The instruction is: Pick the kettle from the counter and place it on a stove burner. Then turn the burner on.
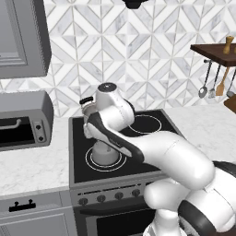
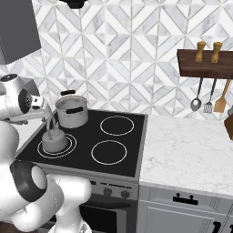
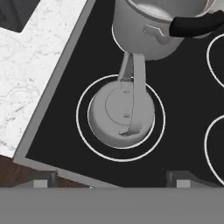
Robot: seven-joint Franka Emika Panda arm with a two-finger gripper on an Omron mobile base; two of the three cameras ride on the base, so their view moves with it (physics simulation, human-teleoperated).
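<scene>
The kettle (image 3: 121,114) sits on the near-left burner (image 3: 120,117) of the stove (image 2: 132,157), just before the pot (image 2: 72,110). The gripper (image 3: 109,183) hovers above, jaws wide, holding nothing. Reaching for the knobs (image 1: 119,195), the arm could clip the kettle's handle or turn the wrong knob.

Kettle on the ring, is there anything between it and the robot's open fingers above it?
No, nothing visible is between them. The kettle sits inside the double-ring stove burner, and the open gripper is above it with only bare air in the gap. The steel pot stands behind the kettle, near its handle, not in the way.
</scene>
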